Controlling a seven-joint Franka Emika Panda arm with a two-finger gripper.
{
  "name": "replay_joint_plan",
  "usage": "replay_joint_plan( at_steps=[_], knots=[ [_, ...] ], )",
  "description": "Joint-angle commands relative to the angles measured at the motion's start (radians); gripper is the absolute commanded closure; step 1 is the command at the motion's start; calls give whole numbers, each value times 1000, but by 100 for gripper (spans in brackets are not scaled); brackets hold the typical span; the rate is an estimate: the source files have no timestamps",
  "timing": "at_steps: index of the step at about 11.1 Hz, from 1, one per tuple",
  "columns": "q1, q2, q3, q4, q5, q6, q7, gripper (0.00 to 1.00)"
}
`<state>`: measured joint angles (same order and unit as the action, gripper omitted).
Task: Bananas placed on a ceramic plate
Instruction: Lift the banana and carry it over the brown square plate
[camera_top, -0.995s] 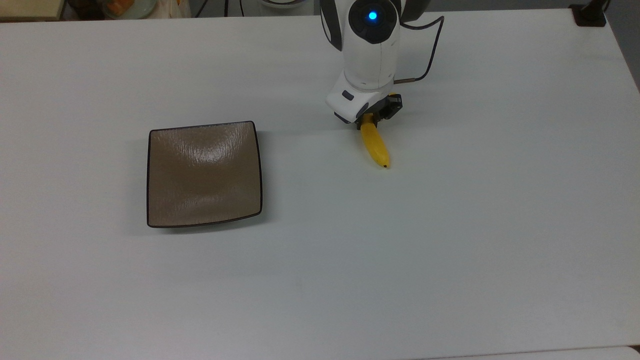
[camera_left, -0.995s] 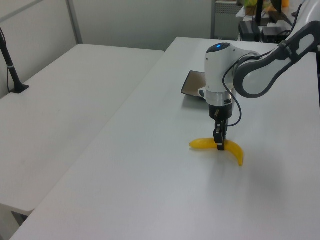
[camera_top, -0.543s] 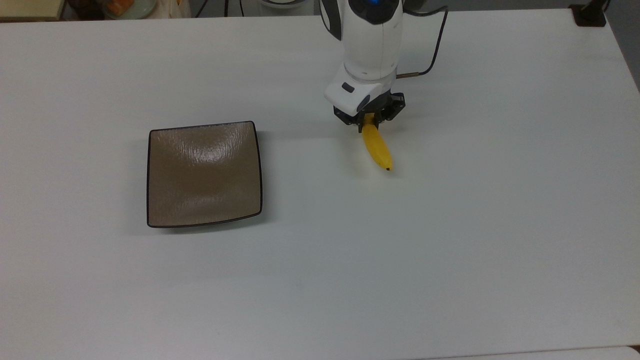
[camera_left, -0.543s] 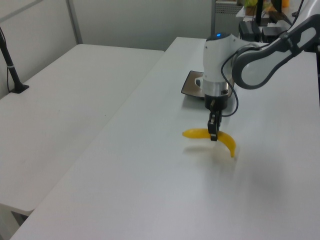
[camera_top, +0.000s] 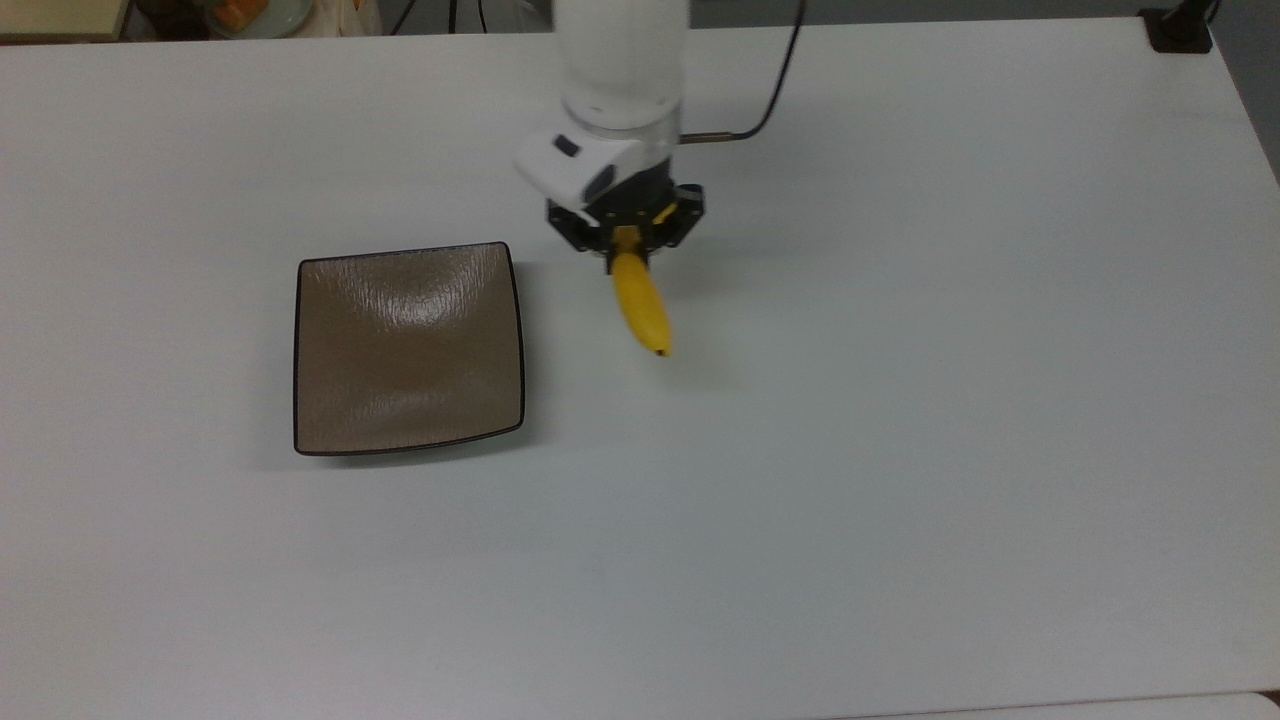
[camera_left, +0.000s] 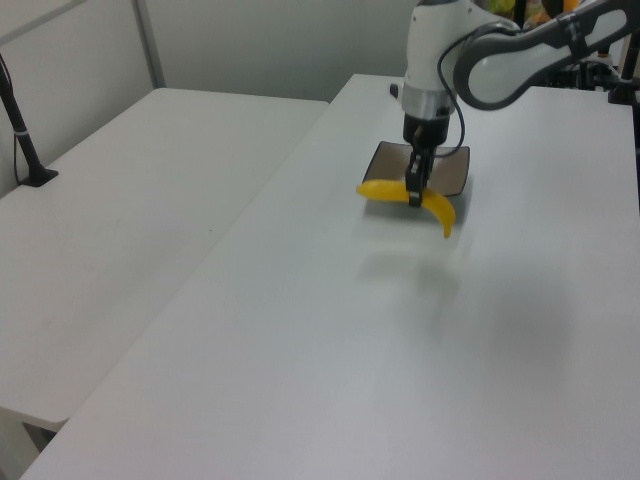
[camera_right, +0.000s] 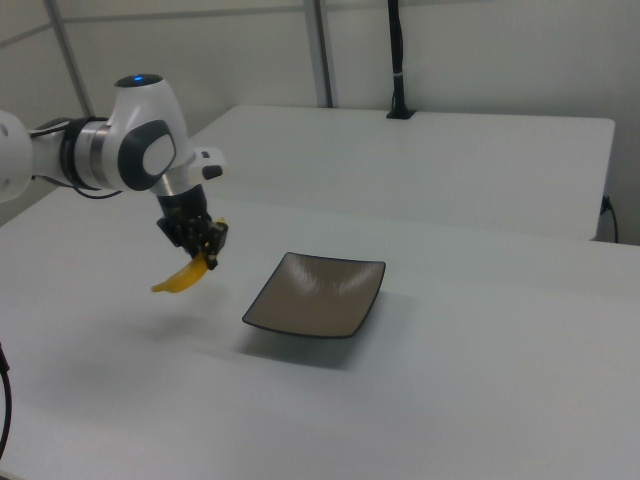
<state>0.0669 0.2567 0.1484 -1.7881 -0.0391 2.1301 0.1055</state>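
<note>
White and broad, the surface (camera_top: 900, 500) carries just the plate (camera_top: 408, 350), while a second pale table sits behind it in the side views. The jaws are closed on the banana (camera_top: 641, 305), gripping it near its middle, and the gripper (camera_top: 626, 238) holds it clear of the surface: in the left view its shadow falls on the white well below the fruit (camera_left: 420, 200), and in the right view the banana (camera_right: 183, 278) hangs in the air beneath the gripper (camera_right: 205, 250). From the jaws, the banana's visible half runs away towards the top view's lower edge, its dark tip drooping a little; its long axis lies roughly parallel to the plate's near side. The plate lies to the top view's left of the jaws and slightly lower in the frame, near but not under them; a strip of bare surface shows between banana and rim. The carry looks about half done: what matters next is a sideways travel towards the top view's left until the whole fruit is over the brown centre. With its length shorter than the plate, it should fit without turning.
</note>
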Motion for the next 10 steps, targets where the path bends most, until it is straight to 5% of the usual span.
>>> replay_joint_plan(
  at_steps=[1, 5, 6, 7, 8, 10],
  knots=[
    [-2, -17, -94, 22, -53, -19, -43, 90],
    [-45, -2, -170, 38, -62, 30, -147, 89],
    [-61, 2, -179, 38, -62, 42, -168, 82],
    [-65, 10, -185, 38, -68, 45, -164, 34],
    [-68, 15, -191, 38, -68, 60, -156, 0],
    [-72, 13, -196, 47, -61, 64, -155, 0]
  ],
)
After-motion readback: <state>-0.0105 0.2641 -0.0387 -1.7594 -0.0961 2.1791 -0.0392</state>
